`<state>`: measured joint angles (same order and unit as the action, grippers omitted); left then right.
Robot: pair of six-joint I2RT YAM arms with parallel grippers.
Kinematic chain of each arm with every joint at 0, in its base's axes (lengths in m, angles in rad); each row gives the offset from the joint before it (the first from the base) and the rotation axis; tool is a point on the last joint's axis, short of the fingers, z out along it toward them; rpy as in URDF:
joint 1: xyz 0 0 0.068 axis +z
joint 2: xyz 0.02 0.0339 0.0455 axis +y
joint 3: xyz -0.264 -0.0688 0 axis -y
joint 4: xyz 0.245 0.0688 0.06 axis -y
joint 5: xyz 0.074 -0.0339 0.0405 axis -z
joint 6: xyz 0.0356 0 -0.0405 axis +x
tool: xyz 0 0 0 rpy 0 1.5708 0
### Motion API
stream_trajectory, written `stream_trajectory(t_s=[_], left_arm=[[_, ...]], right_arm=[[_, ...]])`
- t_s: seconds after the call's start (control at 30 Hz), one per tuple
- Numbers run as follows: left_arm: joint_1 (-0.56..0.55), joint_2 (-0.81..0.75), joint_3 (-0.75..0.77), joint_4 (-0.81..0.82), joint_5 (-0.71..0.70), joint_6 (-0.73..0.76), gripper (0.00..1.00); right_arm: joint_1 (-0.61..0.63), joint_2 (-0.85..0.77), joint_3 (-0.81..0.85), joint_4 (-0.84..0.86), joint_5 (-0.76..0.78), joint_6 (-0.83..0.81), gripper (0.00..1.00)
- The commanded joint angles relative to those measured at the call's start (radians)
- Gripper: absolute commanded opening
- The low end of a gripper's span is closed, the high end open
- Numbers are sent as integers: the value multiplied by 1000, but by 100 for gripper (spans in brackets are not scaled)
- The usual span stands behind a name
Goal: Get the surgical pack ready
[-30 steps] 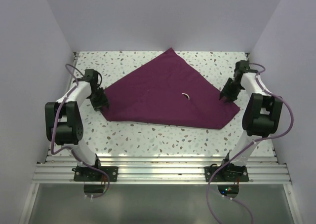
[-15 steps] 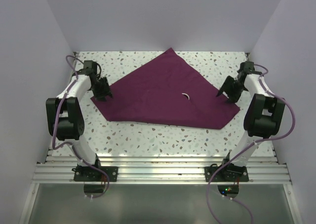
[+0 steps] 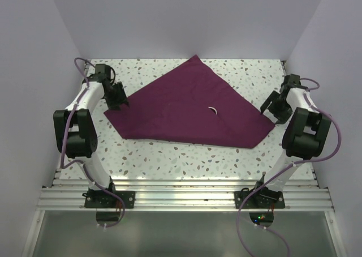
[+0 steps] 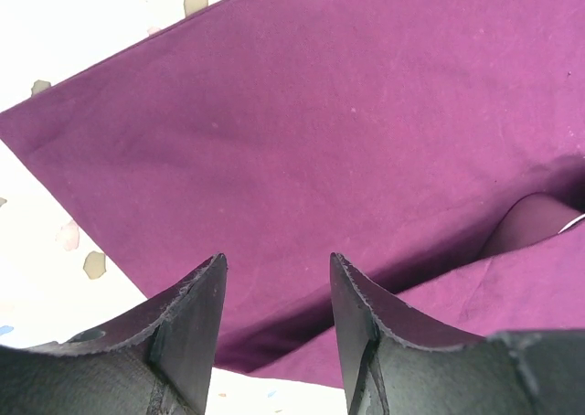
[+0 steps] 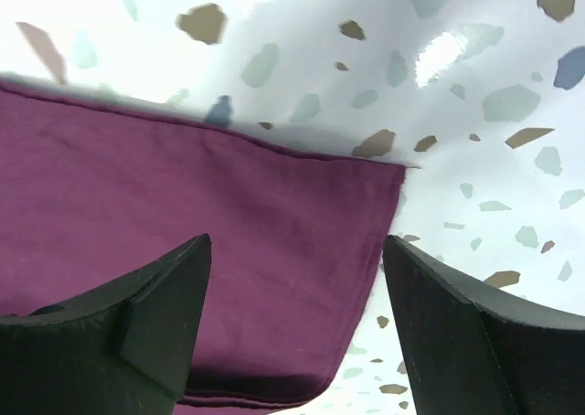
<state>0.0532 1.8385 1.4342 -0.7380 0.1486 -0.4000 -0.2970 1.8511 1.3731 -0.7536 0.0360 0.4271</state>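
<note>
Wrapping step, likely: large dark purple cloth on speckled tabletop (image 3: 169, 155). Left gripper (image 3: 119, 100) and right gripper (image 3: 270, 107) both spread, empty, at side corners. Next probably pinch corners.

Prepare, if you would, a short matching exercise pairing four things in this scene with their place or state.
Things:
1. maroon cloth
2. left gripper
3. right gripper
4. small white curved piece

Places or states:
A. open, over the cloth's right corner
B. lying on the cloth near its middle
C. spread across the speckled table
D. open, over the cloth's left edge

Pairs: 1-C, 2-D, 3-A, 4-B
</note>
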Motion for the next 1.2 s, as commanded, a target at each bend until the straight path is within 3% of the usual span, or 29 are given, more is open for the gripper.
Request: stream_trajectory(t_s=[0.0, 0.13, 0.33, 0.43, 0.57, 0.8, 1.17], left_arm=[[8, -4, 23, 20, -15, 10, 53], [13, -13, 5, 28, -56, 4, 53], [56, 16, 34, 26, -145, -13, 61], [71, 63, 104, 6, -227, -3, 74], [109, 131, 146, -29, -293, 4, 79], [204, 145, 52, 57, -161, 23, 76], [208, 223, 12, 169, 14, -5, 74]], right_arm=[[-47, -1, -54, 40, 13, 12, 79], [-74, 7, -98, 76, -33, -11, 77], [-73, -18, -112, 99, -90, 10, 76], [-73, -27, -117, 80, -100, 12, 77], [-73, -12, -103, 80, -119, 24, 77], [-73, -26, -97, 115, -159, 48, 77], [-73, -23, -69, 122, -185, 42, 77]])
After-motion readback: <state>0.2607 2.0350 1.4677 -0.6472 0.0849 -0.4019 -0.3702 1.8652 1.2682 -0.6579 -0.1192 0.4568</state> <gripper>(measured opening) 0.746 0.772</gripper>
